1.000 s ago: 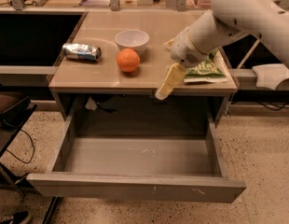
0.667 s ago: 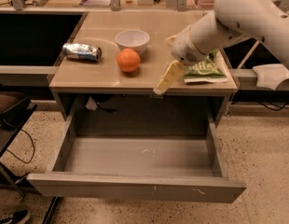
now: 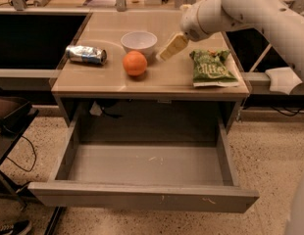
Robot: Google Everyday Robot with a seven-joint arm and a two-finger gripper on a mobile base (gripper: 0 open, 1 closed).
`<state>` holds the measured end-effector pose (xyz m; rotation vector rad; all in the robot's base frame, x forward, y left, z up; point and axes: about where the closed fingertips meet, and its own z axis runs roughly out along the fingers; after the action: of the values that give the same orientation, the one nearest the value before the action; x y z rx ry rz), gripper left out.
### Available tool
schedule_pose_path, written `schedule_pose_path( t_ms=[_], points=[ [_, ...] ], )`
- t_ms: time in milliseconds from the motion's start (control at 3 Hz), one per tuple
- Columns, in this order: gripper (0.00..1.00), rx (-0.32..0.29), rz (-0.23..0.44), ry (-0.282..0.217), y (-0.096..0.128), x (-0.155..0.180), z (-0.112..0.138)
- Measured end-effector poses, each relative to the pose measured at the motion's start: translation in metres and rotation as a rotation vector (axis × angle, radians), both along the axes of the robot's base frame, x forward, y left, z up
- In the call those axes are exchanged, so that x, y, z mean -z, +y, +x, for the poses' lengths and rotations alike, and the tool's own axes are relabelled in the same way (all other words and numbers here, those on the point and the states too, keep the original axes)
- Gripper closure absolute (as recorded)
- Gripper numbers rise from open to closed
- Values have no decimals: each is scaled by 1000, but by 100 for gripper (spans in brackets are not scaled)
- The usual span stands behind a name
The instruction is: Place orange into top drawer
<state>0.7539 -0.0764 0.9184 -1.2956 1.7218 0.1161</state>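
Observation:
The orange (image 3: pixel 135 63) sits on the beige tabletop, just in front of a white bowl (image 3: pixel 139 42). The top drawer (image 3: pixel 142 198) is pulled wide open below the table, and its plain grey inside holds nothing. My gripper (image 3: pixel 171 47) hangs over the tabletop to the right of the bowl and up and right of the orange, apart from it. It points down and to the left. The white arm reaches in from the upper right.
A crushed silver can (image 3: pixel 86 54) lies left of the orange. A green snack bag (image 3: pixel 211 67) lies at the right of the tabletop (image 3: pixel 157 82). A dark chair or stand (image 3: pixel 10 126) is at the left, on the speckled floor.
The gripper has moved from the table's front edge near the green bag to farther back and left, beside the bowl. The orange and the drawer have not moved.

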Motion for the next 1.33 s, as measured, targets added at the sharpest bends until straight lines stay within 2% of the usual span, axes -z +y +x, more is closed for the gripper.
schedule_pose_path(
  t_ms=[333,667,1000,1333],
  points=[
    [0,-22,21,-41,16,-15,44],
    [0,-124,39,16,45,-16,36],
    [0,-188,30,48,55,-33,1],
    [0,-264,9,83,75,-36,-58]
  ],
)
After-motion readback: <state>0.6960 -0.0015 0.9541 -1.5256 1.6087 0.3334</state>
